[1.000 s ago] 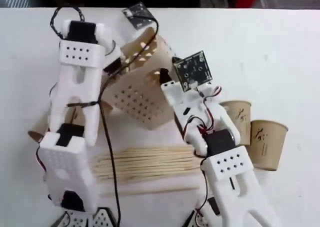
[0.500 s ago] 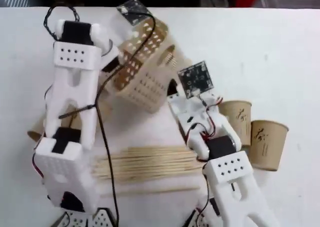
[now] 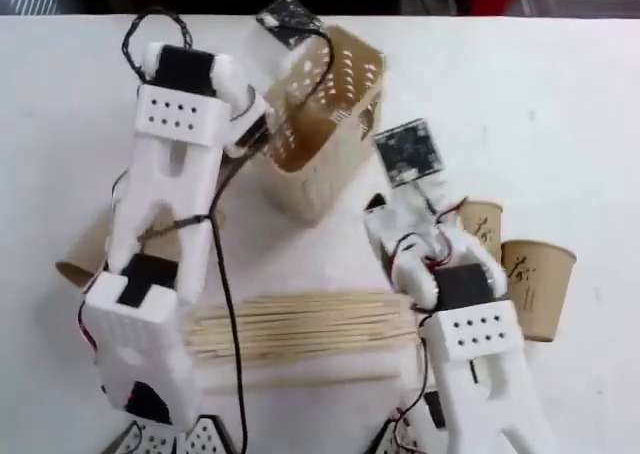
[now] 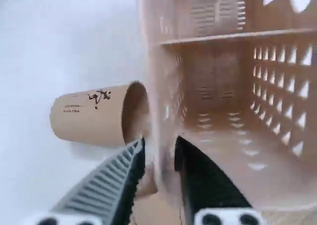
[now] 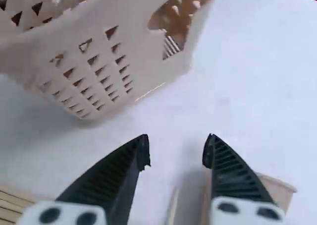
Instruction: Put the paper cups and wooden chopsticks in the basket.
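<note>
In the high view, the left arm [image 3: 165,174] covers most of the toppled cup [image 3: 72,267] at nine o'clock on the table, leaving only its rim end. The chopstick bundle [image 3: 300,324] at six o'clock lies between both arms. The right arm [image 3: 475,334] hides one flank of the inner cup [image 3: 487,229] at three o'clock.

In the left wrist view the basket [image 4: 223,111] is cut by the picture's edge, and the stretch of its wall nearest the camera is blurred.

In the right wrist view a paper cup [image 5: 280,193] shows only as a sliver, and which cup it is cannot be told.
</note>
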`<state>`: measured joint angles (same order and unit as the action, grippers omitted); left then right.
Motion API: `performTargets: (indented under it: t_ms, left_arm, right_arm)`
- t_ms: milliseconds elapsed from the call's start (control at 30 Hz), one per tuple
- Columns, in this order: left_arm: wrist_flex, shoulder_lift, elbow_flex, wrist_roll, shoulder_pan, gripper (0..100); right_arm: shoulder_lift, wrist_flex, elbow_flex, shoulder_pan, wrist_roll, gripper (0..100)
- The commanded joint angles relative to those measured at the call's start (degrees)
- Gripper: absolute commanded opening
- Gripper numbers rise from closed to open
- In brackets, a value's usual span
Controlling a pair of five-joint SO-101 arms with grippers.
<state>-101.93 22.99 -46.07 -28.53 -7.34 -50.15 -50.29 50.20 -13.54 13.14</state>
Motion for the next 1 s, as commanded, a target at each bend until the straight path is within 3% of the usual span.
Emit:
performTargets:
  t_ms: [0,300,467,667,833,967]
  left_arm:
    - [-0.2,-2.2,-1.8,0.5,-0.5,14]
    - [-0.2,-2.2,-20.9,7.2,-0.1,14]
    - [-0.4,-2.2,-32.0,16.0,1.8,14]
    - [-0.4,-2.2,-36.1,24.2,16.2,14]
    - [0.1,-1.5,-31.0,23.8,28.8,14]
    - [3.5,-1.5,-25.0,22.1,34.5,14]
  right_arm:
    - [-1.4,-4.3,-7.6,3.2,0.5,18.0]
    - [-0.8,-10.8,-19.7,6.7,1.6,18.0]
    - [8.7,-13.5,-28.1,4.9,8.3,18.0]
    - [33.5,-24.0,-56.0,1.5,13.2,18.0]
    - [50.9,-29.4,-79.3,-3.6,13.4,17.8]
    - [59.5,-29.6,-92.2,-7.1,13.3,18.0]
